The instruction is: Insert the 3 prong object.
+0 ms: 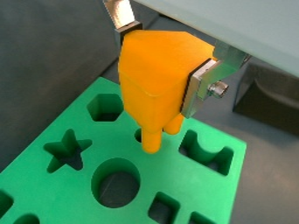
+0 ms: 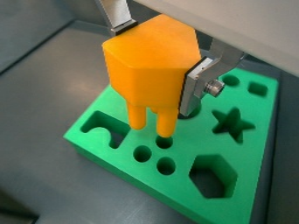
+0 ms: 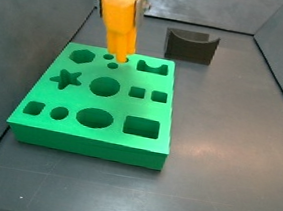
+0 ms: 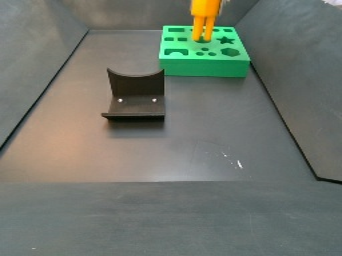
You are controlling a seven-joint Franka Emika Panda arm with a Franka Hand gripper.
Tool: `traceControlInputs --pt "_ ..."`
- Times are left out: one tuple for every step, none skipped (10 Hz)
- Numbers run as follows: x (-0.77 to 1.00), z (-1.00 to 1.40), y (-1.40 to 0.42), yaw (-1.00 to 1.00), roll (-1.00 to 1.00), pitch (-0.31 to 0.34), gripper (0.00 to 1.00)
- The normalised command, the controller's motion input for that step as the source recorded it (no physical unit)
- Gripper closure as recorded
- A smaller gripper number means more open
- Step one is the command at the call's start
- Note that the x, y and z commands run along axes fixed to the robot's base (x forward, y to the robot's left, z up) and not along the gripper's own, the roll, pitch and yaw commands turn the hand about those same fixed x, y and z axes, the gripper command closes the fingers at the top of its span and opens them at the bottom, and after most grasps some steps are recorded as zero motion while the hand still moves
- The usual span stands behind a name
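Observation:
My gripper (image 2: pixel 149 80) is shut on the 3 prong object (image 2: pixel 149 66), a bright orange piece with rounded prongs pointing down. It hangs upright over the green board (image 2: pixel 117 150), at the cluster of small round holes (image 2: pixel 155 160) near the board's far edge. In a wrist view the prong tips are all still above the surface. It also shows in the other wrist view (image 1: pixel 162 80) and in both side views (image 3: pixel 119 25) (image 4: pixel 203 18). The silver fingers (image 1: pixel 205 83) clamp its sides.
The green board (image 3: pixel 111 145) has star (image 3: pixel 66 78), hexagon, round, square and arch cutouts. A dark grey curved block (image 3: pixel 191 46) stands behind the board, also seen in a side view (image 4: pixel 134 95). Dark walls enclose the floor.

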Motion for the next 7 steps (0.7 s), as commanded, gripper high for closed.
traceControlInputs --pt "0.0 -0.22 0.27 -0.61 -0.13 -0.019 1.0" --pt "0.0 -0.29 0.37 -0.56 -0.07 0.0 1.0" --pt "-0.02 -0.22 0.35 -0.58 -0.06 0.0 1.0" --pt "-0.17 -0.16 0.31 -0.58 -0.04 0.0 1.0" --pt "-0.3 -0.2 0.12 -0.37 0.0 0.0 1.0" --pt "-0.07 -0.22 0.0 -0.39 -0.02 -0.01 1.0" --pt "0.01 -0.22 -0.02 -0.23 -0.08 0.0 1.0"
